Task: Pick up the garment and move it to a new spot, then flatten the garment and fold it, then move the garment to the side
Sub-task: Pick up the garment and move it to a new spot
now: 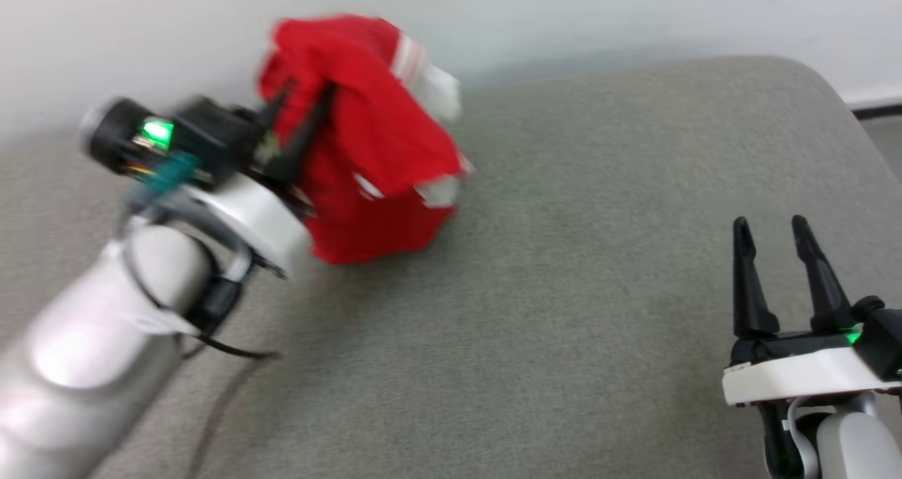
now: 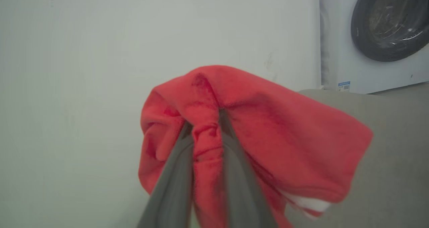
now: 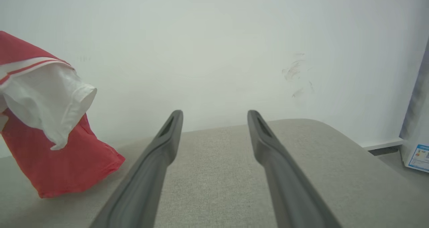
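Observation:
The garment (image 1: 366, 141), red with white sleeves and striped trim, hangs bunched at the back left of the grey cushion (image 1: 564, 289). My left gripper (image 1: 299, 120) is shut on a fold of it near the top; the left wrist view shows red cloth (image 2: 268, 127) pinched between the two fingers (image 2: 174, 184). Its lower end hangs close over the cushion. In the right wrist view the garment (image 3: 60, 161) hangs at the far left, a white sleeve (image 3: 50, 100) drooping. My right gripper (image 1: 775, 236) stands open at the lower right, empty.
A pale wall (image 1: 564, 14) runs behind the cushion. The cushion's rounded right edge (image 1: 845, 113) drops to the floor. A washing machine with a dark round door (image 2: 388, 23) stands beyond that edge to the right.

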You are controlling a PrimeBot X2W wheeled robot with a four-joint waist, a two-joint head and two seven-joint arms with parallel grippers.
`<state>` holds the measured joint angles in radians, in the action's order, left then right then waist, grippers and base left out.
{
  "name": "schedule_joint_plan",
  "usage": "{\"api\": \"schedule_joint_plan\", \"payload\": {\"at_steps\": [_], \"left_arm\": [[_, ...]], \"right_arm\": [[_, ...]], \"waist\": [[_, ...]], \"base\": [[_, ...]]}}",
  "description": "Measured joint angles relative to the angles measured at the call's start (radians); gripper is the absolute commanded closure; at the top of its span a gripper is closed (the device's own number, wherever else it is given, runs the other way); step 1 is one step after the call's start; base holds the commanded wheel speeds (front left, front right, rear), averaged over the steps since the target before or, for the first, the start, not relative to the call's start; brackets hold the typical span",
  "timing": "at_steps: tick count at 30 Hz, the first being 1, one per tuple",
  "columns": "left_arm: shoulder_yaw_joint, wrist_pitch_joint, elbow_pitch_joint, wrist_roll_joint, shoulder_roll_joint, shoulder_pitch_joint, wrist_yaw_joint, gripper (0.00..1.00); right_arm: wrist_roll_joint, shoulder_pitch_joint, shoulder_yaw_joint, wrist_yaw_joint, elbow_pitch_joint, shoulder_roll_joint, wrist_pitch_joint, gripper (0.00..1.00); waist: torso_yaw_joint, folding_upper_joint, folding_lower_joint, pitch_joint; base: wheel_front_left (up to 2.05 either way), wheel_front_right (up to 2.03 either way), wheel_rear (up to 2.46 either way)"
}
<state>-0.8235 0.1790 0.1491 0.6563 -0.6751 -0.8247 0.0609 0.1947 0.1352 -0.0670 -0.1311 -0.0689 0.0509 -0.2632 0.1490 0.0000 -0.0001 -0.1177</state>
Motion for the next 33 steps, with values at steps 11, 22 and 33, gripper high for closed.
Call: {"api": "schedule_joint_plan", "payload": {"at_steps": [11, 22, 33], "left_arm": [[-0.244, -0.015, 0.188, -0.055, 0.243, 0.156, -0.039, 1.0], [-0.264, 0.058, 0.403, -0.046, 0.369, 0.185, -0.069, 0.0], [-0.077, 0.082, 0.278, -0.038, 0.311, 0.253, -0.029, 0.0]], "right_arm": [[0.007, 0.009, -0.018, 0.0, 0.012, 0.0, 0.0, 0.0], [-0.012, 0.011, -0.004, 0.0, -0.003, 0.0, 0.0, 0.0], [-0.048, -0.016, -0.019, 0.0, -0.026, 0.0, 0.0, 0.0]], "waist": [[0.048, 0.0, 0.0001, -0.05], [0.003, 0.0, 0.0001, -0.047], [-0.092, 0.0, 0.0, 0.033]], "base": [[0.0, 0.0, 0.0], [0.0, 0.0, 0.0], [0.0, 0.0, 0.0]]}}
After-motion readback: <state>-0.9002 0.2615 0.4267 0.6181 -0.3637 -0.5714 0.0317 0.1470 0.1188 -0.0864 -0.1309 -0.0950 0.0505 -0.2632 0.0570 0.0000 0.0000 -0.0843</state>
